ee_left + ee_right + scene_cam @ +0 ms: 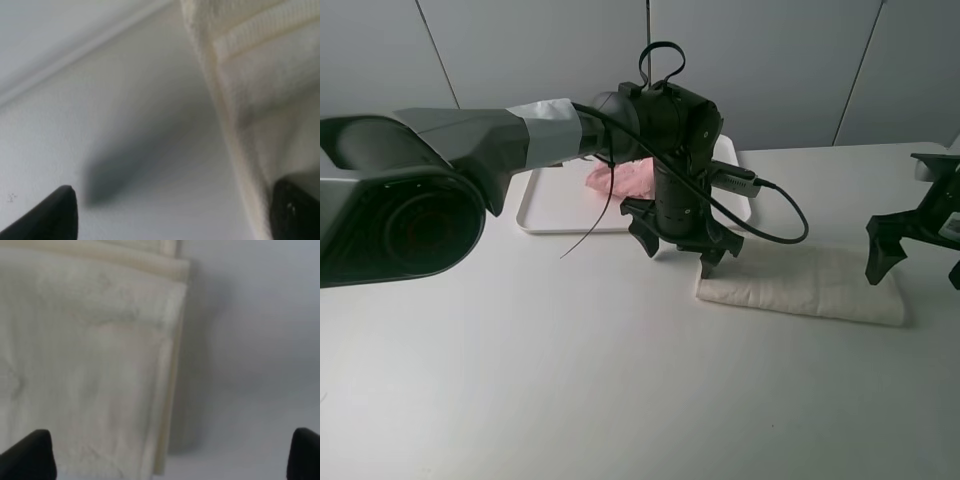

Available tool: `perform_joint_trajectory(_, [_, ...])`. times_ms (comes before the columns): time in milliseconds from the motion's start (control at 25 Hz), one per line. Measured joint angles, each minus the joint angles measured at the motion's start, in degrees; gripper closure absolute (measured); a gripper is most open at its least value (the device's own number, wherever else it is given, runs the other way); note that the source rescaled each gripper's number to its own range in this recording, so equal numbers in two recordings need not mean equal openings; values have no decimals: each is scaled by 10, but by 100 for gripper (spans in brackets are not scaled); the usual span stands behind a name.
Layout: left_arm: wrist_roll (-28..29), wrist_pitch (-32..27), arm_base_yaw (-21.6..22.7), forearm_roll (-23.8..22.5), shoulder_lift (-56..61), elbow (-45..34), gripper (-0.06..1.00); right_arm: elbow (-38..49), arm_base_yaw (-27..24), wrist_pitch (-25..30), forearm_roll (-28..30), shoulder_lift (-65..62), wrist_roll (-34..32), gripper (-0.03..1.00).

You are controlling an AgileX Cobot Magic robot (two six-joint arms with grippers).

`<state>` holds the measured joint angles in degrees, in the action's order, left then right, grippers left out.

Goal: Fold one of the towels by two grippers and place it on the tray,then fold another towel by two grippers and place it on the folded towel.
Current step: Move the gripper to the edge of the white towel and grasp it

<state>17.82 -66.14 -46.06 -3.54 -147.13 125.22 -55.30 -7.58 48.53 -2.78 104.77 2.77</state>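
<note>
two grippers (680, 255) (916, 277) gape, perhaps touching cream towel (800, 285).

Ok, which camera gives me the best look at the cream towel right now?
The exterior high view: it shows nearly the whole cream towel lying folded on the table. The left wrist view catches only one blurred end; the right wrist view only the other end, close up.

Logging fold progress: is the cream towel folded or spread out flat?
Folded, at least once: the cream towel lies as a thick narrow strip on the table, and the right wrist view shows stacked layer edges.
</note>
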Motion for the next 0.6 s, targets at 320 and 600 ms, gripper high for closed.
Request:
perform_joint_trajectory(320, [-9,0,0,0,0,0,-4,0,-2,-33,-23,47,8,3])
perform_joint_trajectory(600, [-10,-3,0,2,0,0,-4,-1,-2,-57,-25,57,8,9])
